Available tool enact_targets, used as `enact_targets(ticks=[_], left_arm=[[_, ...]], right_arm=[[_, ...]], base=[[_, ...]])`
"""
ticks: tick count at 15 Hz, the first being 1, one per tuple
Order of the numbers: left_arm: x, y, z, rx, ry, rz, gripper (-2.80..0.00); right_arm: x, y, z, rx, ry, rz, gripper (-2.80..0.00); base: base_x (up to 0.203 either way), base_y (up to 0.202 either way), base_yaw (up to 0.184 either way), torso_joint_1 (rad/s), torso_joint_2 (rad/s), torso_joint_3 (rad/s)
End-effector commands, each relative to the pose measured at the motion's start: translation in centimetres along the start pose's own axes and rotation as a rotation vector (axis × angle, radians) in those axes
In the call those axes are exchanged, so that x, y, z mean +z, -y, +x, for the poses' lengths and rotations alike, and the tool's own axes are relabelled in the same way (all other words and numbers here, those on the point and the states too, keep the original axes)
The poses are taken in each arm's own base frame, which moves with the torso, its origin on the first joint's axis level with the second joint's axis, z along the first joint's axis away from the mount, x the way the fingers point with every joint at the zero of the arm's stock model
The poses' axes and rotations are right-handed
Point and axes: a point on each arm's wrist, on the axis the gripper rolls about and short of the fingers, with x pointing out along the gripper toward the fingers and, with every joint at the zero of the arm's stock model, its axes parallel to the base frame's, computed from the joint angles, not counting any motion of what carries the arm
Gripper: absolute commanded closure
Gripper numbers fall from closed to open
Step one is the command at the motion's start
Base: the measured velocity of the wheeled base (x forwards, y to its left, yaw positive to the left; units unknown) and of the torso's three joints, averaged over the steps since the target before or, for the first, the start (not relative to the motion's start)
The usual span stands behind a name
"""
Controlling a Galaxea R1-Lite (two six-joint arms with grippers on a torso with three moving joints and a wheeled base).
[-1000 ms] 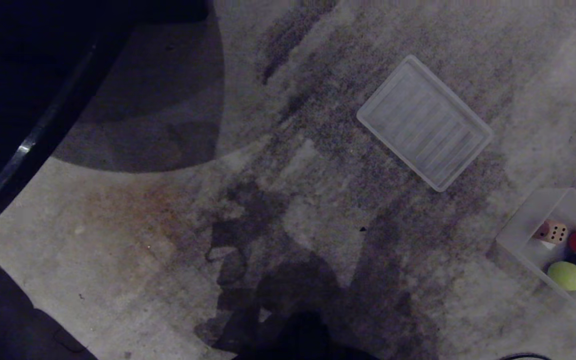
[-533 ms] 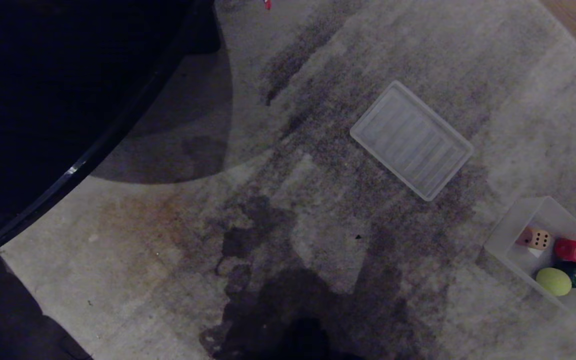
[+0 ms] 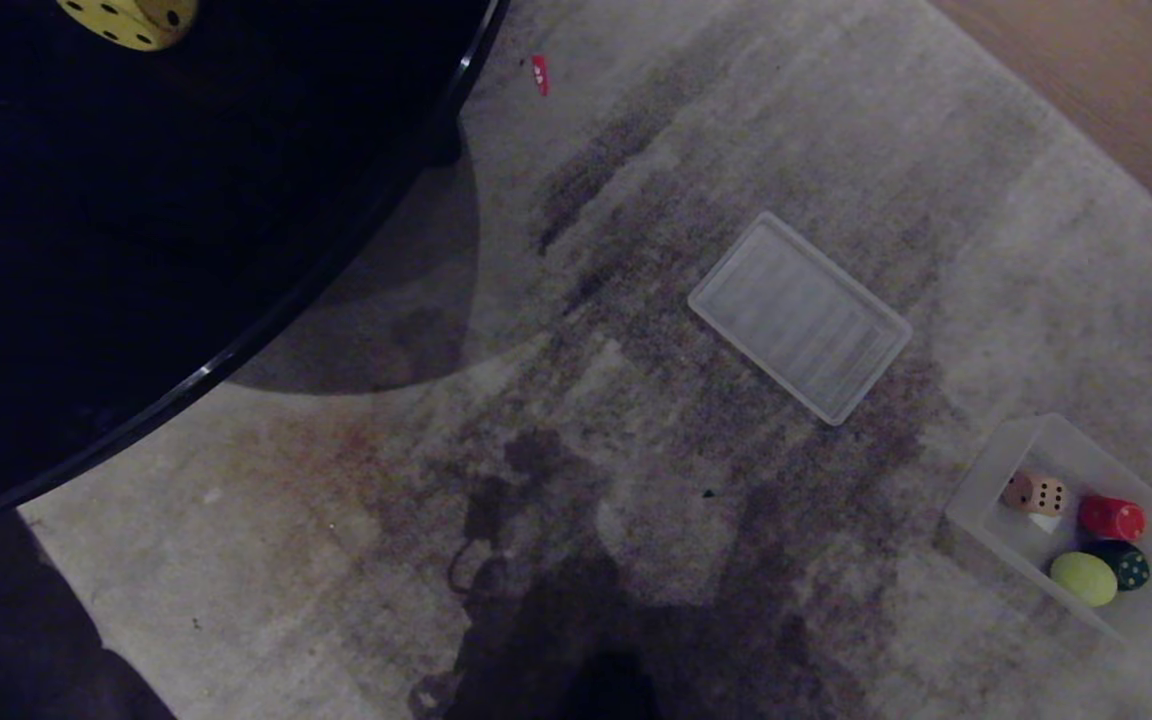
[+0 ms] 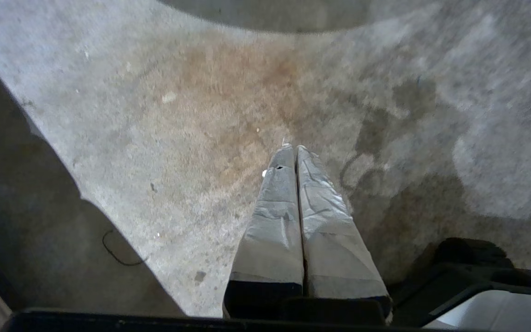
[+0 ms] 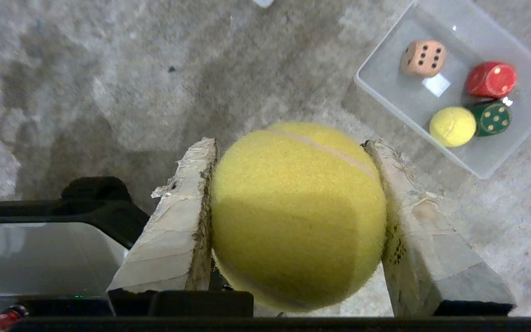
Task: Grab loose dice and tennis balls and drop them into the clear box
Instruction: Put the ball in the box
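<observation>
Felt-covered tennis ball (image 5: 297, 216), probably light and springy, sits pinched across its middle in right hand (image 5: 293, 184); left hand (image 4: 295, 152) pressed together.

The yellow die with dark pips (image 3: 129, 17) on the round black tabletop (image 3: 136, 220) is cut by the head view's top edge, only its lower part showing; the tabletop itself runs off the top and left edges; the small red scrap (image 3: 539, 74) on the grey carpet (image 3: 636, 480) is too small to identify; in the right wrist view, the fuzzy yellow-green tennis ball (image 5: 297, 212) hides the carpet behind it, and its underside is cut off by the dark gripper body.
</observation>
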Motion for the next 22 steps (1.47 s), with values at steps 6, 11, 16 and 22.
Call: enact_targets(ticks=[6,11,16,22], left_arm=[[-0.04,0.0,0.02,0.001,-0.003,-0.001,0.0],[-0.04,0.0,0.02,0.001,-0.003,-0.001,0.0],[-0.04,0.0,0.02,0.001,-0.003,-0.001,0.0],[-0.04,0.0,0.02,0.001,-0.003,-0.001,0.0]], right_arm=[[0.0,0.0,0.01,0.0,-0.003,0.0,0.0],[0.0,0.0,0.02,0.0,-0.004,0.0,0.0],[0.01,0.0,0.02,0.0,-0.004,0.0,0.0],[0.0,0.0,0.01,0.0,-0.003,0.0,0.0]], base=[[0.0,0.0,0.0,0.001,0.0,0.199],[0.0,0.0,0.0,0.002,0.0,0.201],[0.0,0.0,0.0,0.002,0.0,0.203],[0.0,0.0,0.0,0.001,0.0,0.202]])
